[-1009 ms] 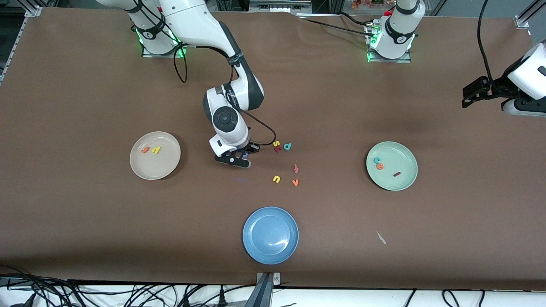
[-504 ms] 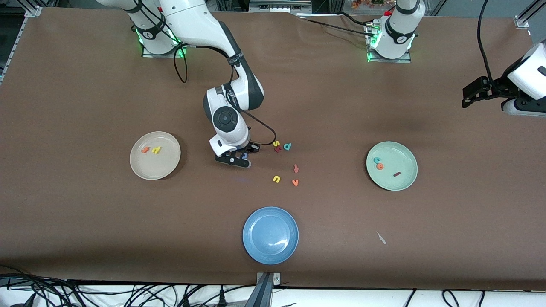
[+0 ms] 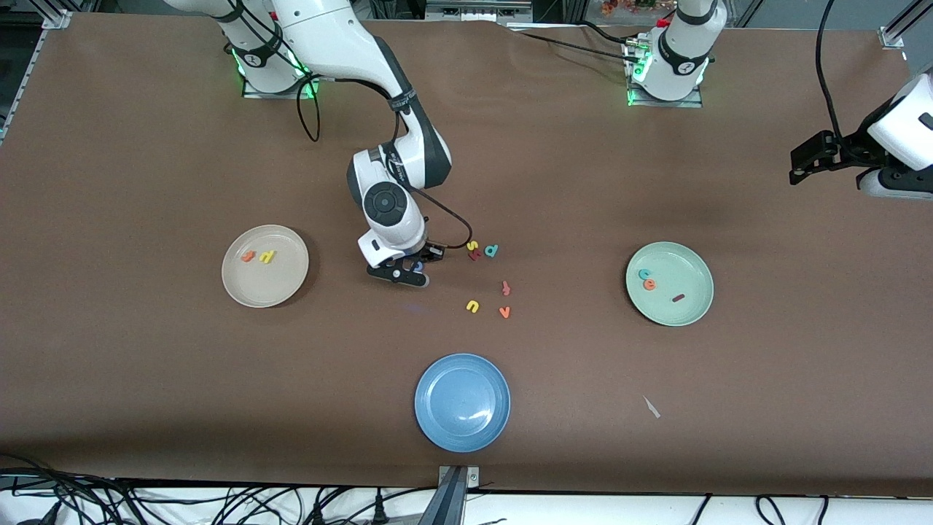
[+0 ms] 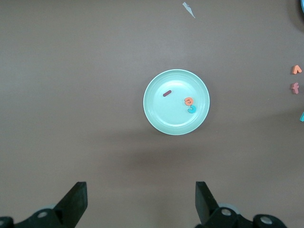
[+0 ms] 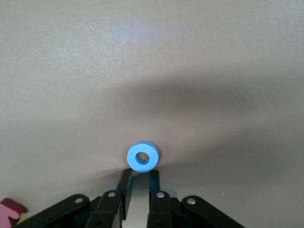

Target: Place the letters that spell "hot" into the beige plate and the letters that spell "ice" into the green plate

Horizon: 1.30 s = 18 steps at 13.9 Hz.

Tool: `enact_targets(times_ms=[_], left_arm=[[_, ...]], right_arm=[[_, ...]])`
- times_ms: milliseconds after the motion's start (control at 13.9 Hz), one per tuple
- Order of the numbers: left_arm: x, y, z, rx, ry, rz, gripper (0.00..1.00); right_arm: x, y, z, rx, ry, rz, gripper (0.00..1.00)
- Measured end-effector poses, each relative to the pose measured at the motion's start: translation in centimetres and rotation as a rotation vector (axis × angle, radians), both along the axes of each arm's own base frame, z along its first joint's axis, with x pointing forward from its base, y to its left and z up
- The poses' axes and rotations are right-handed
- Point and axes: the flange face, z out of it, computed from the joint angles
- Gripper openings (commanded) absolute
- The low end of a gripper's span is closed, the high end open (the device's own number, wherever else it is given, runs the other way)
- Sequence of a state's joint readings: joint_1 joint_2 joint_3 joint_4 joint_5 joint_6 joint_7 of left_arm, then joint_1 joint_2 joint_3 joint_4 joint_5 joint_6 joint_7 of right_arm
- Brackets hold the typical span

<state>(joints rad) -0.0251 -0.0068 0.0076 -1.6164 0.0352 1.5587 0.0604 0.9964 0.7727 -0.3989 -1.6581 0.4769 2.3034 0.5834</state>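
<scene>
Front view showed a brown table (image 3: 146, 146). Toward the right arm's end, the beige plate (image 3: 265, 288) held an orange t (image 3: 248, 256) and a yellow h (image 3: 268, 256). Mid-table, the right gripper (image 3: 408, 273) was clenched on the blue o (image 5: 142, 157). The green plate (image 3: 689, 270) held c, e and i. The left gripper (image 4: 141, 202) waited, fingers spread, high above bare table beyond the green plate.

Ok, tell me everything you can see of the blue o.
The blue o is a small, thick ring of matte foam with a round hole through its middle. The right gripper is shut on its edge, so it sticks out past the fingertips, hole facing the wrist camera. It is held over bare brown table, between the beige plate and the loose letters.
</scene>
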Motion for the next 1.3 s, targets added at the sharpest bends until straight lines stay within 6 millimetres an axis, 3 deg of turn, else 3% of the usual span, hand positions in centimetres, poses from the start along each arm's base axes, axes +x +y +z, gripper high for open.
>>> enact_targets(times_ms=[432, 793, 1081, 1225, 1297], left_arm=[[0.0, 0.0, 0.0, 0.0, 0.0, 0.0, 1.0], [0.0, 0.0, 0.0, 0.0, 0.0, 0.0, 1.0], [0.0, 0.0, 0.0, 0.0, 0.0, 0.0, 1.0], [0.0, 0.0, 0.0, 0.0, 0.0, 0.0, 1.0], [0.0, 0.0, 0.0, 0.0, 0.0, 0.0, 1.0]], right_arm=[[-0.1, 0.4, 0.2, 0.006, -0.001, 0.006, 0.26], [0.3, 1.4, 1.6, 0.011, 0.028, 0.019, 0.3], [1.1, 0.4, 1.8, 0.012, 0.027, 0.045, 0.61], [1.8, -0.6, 1.8, 0.013, 0.032, 0.065, 0.73], [2.1, -0.8, 2.1, 0.015, 0.038, 0.081, 0.75]])
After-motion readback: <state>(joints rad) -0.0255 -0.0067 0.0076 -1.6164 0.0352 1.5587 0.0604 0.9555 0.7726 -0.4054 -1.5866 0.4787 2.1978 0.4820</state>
